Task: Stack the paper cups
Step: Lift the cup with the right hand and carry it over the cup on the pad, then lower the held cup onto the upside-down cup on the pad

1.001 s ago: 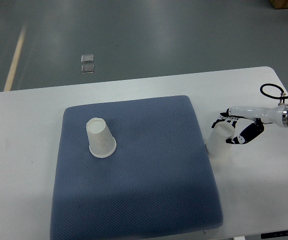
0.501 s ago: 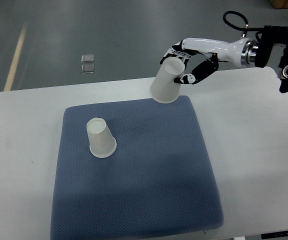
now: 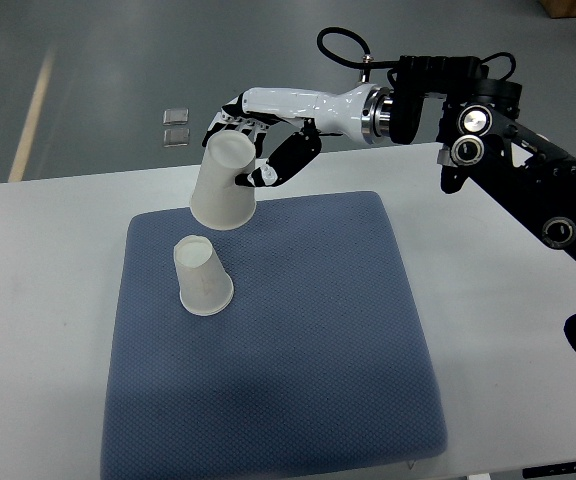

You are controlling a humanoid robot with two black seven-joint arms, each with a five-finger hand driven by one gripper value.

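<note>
Roughly midway, we are holding one inverted paper cup (image 3: 222, 183) in the air, the right hand (image 3: 260, 150) fingers wrapping it. It is hanging just beyond the second cup (image 3: 202, 276) on the blue mat (image 3: 298, 350), not yet lowered over it.

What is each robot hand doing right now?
Right robot hand: closed around a paper cup, held upside down above the blue mat.
Left robot hand: not in the picture.

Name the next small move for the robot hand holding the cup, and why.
Probably shift the right robot hand slightly toward the robot and lower: the held cup, upside down, hangs just beyond the inverted cup on the blue mat, not yet over it.
</note>
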